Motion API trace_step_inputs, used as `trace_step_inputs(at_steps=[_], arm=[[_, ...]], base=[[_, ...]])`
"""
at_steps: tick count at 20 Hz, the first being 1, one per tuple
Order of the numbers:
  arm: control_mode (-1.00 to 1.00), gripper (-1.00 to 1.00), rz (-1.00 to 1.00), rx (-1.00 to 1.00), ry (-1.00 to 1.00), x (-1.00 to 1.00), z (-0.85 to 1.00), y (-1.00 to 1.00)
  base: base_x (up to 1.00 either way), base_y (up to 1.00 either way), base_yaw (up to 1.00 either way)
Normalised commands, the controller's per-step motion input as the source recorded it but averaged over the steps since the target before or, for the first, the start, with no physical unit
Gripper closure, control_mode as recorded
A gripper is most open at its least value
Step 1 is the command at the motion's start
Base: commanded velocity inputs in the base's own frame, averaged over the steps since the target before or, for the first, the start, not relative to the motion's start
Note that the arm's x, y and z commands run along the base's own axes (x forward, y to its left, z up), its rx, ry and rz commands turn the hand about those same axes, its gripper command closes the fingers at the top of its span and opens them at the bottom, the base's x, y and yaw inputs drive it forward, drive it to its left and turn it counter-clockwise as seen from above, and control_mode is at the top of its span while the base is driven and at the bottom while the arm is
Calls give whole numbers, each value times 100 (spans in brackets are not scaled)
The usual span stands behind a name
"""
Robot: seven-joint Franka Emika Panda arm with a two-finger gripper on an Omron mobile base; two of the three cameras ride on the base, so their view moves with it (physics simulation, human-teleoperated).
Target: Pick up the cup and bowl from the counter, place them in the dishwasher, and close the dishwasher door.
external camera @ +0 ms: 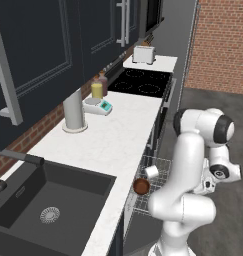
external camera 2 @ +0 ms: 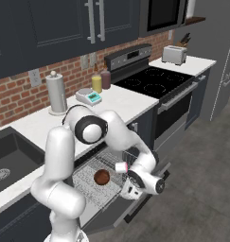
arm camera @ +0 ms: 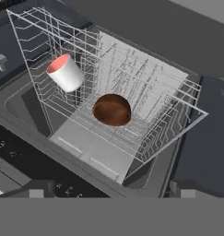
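So, cup (arm camera: pixel 65 73) and bowl (arm camera: pixel 112 109) are sitting in the rack (arm camera: pixel 178 124) | jaws are hanging wide open, empty | door (external camera 2: pixel 135 208) is lying below, waiting for closing

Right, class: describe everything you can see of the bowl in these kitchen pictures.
The bowl is small, round and shallow, dark brown with a smooth, slightly glossy look. It sits in the dishwasher's pulled-out white wire rack, resting on the wires, apparently tipped so its hollow shows to the cameras. The white cup with a reddish inside lies apart from it in the same rack. Nothing grips the bowl.
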Motion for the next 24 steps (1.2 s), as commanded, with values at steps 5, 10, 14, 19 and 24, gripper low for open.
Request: trace_step_inputs(at_steps=[5, 10, 14, 19, 24], arm=[[-100, -100, -9, 27, 8, 0, -6, -100], [-100, -100, -7, 22, 1, -8, -53, -100], [-100, -100, -6, 19, 0, -13, -79, -99], [-100, -100, -4, 19, 0, -17, -84, -78], [-100, -100, -1, 14, -3, -6, -83, -29]], base=[[0, 0, 0], [0, 0, 0], [0, 0, 0], [0, 0, 0], [0, 0, 0]])
